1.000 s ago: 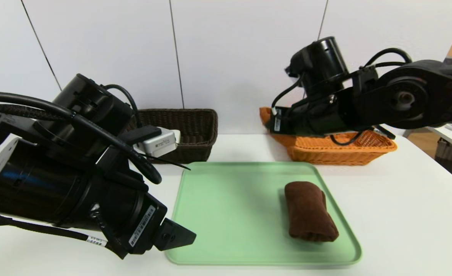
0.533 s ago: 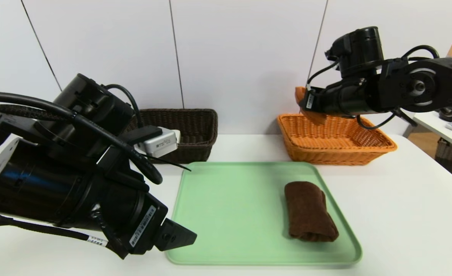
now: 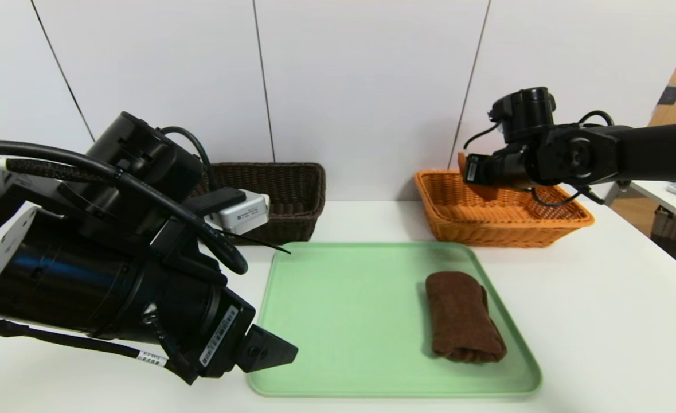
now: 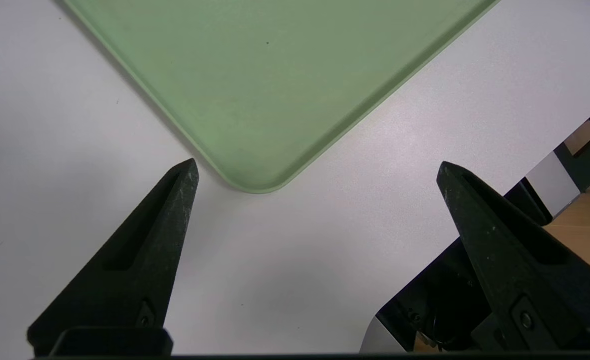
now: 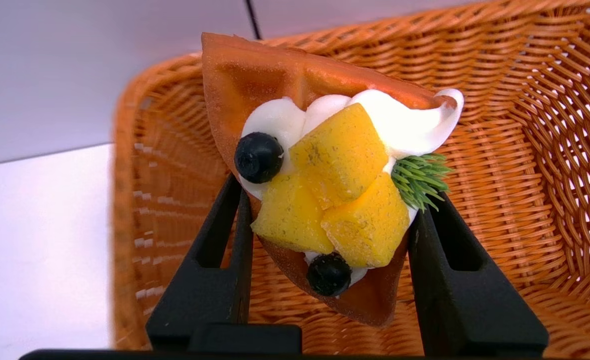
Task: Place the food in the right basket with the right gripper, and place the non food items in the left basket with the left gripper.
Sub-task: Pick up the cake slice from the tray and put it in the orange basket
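Orange wicker now sits right under my right gripper, which has swung sideways and dropped toward the right basket in the last second. Its fingers are clamped on the pastry, hanging above the basket's inside, so I judge release is next. My left gripper hasn't budged, jaws wide and empty by the tray's near corner. The towel lies on the tray, left for the left basket.
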Robot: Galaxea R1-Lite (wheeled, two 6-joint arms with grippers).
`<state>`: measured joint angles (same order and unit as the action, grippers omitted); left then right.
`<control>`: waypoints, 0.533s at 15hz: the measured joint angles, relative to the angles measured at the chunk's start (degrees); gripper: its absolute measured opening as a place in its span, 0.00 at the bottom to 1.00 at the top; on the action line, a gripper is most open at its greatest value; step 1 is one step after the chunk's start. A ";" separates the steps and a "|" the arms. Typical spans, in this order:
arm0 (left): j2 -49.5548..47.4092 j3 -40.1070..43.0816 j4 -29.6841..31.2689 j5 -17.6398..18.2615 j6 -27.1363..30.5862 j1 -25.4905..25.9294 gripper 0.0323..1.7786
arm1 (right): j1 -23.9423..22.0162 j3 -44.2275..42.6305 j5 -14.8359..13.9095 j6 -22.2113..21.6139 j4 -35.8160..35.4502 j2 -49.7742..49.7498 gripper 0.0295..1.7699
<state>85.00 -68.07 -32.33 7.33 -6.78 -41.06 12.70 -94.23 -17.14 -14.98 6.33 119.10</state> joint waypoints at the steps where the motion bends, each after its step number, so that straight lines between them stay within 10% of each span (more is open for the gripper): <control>1: 0.07 0.00 0.00 0.00 0.00 0.00 0.95 | -0.46 -0.48 0.02 0.51 -0.02 1.01 0.48; 8: 1.16 -0.11 0.37 0.00 0.00 0.02 0.95 | -3.36 -2.93 0.09 3.06 0.04 6.14 0.48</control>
<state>86.16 -68.18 -31.96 7.33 -6.78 -41.03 9.34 -97.16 -17.05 -11.92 6.36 125.25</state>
